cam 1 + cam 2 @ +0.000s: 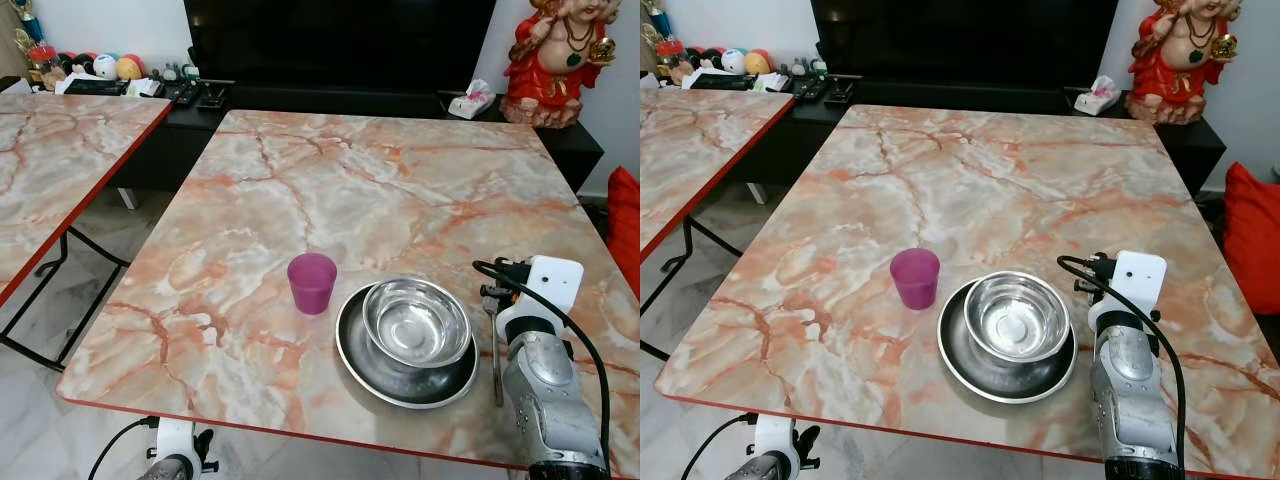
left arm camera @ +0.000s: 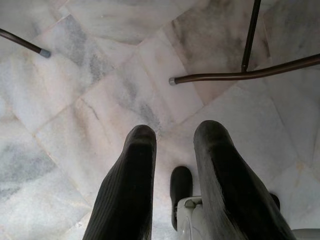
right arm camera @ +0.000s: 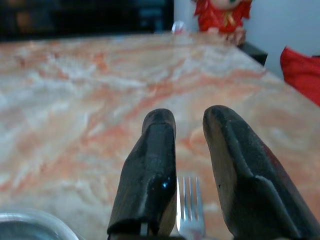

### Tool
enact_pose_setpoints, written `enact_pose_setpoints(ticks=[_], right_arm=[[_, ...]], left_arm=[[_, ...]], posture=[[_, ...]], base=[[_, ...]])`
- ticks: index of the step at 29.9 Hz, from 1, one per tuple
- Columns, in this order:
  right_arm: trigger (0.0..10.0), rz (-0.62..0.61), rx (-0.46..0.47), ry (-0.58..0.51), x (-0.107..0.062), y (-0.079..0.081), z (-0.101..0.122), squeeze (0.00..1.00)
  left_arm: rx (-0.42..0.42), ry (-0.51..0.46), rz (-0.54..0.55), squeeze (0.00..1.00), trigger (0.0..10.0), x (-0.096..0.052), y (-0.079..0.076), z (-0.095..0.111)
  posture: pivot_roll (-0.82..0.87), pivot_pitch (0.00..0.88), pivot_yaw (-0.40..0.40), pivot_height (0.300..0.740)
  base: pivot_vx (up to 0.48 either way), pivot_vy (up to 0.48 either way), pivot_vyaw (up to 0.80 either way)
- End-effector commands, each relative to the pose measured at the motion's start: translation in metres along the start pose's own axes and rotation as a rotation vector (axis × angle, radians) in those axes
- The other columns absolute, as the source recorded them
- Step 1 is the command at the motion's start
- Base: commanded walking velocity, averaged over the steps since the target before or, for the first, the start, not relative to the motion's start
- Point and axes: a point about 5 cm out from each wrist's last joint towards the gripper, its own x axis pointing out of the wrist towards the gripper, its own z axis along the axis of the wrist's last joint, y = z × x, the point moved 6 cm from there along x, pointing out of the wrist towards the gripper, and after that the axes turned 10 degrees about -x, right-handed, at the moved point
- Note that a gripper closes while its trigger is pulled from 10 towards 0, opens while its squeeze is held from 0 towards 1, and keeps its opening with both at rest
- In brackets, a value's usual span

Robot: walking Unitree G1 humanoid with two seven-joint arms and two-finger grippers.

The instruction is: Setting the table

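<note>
A purple cup (image 1: 312, 282) stands upright on the marble table (image 1: 330, 180). Just right of it a steel bowl (image 1: 416, 321) sits inside a steel plate (image 1: 400, 375). A fork (image 1: 496, 365) lies on the table along the plate's right side. My right gripper (image 3: 187, 125) hovers low over the fork, open, and the fork's tines (image 3: 190, 207) show in the gap between its fingers (image 3: 150, 165), untouched. My left gripper (image 2: 175, 137) hangs open below the table's front edge, over the floor.
A second marble table (image 1: 60, 150) stands to the left with a gap between. A black TV cabinet (image 1: 300, 100) with remotes, a tissue pack (image 1: 470, 100) and a red figurine (image 1: 555, 60) lies behind. A red cushion (image 1: 1250, 235) is at the right. Table legs (image 2: 240, 75) cross the tiled floor.
</note>
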Motion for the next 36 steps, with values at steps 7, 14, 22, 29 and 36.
enact_pose_setpoints(ticks=[7, 14, 22, 29, 36], right_arm=[[10.0, -0.040, 0.004, -0.076, 0.004, -0.005, 0.017, 0.00], [10.0, -0.056, 0.018, -0.101, 0.003, -0.005, 0.020, 0.00], [10.0, -0.123, 0.012, -0.203, 0.003, -0.021, 0.044, 0.00], [10.0, -0.142, 0.023, -0.259, 0.001, -0.025, 0.056, 0.00], [10.0, -0.120, 0.021, -0.280, 0.000, -0.016, 0.061, 0.00]], left_arm=[[0.000, 0.045, 0.013, 0.00, 10.0, -0.003, 0.006, -0.012], [-0.001, 0.050, 0.016, 0.00, 10.0, -0.003, 0.007, -0.015], [-0.001, 0.052, 0.018, 0.00, 10.0, -0.003, 0.006, -0.015], [-0.006, 0.050, 0.018, 0.00, 10.0, -0.003, 0.005, -0.014], [-0.012, 0.045, 0.024, 0.00, 10.0, -0.003, 0.006, -0.013]], posture=[[0.04, 0.000, 0.011, 0.740], [0.04, 0.000, 0.011, 0.740], [0.04, 0.000, 0.006, 0.740], [0.05, 0.000, 0.006, 0.740], [0.06, 0.000, 0.003, 0.740]], base=[[0.000, 0.302, 0.00], [0.000, 0.343, 0.00], [0.000, 0.356, 0.00], [0.000, 0.359, 0.00], [0.000, 0.358, 0.00]])
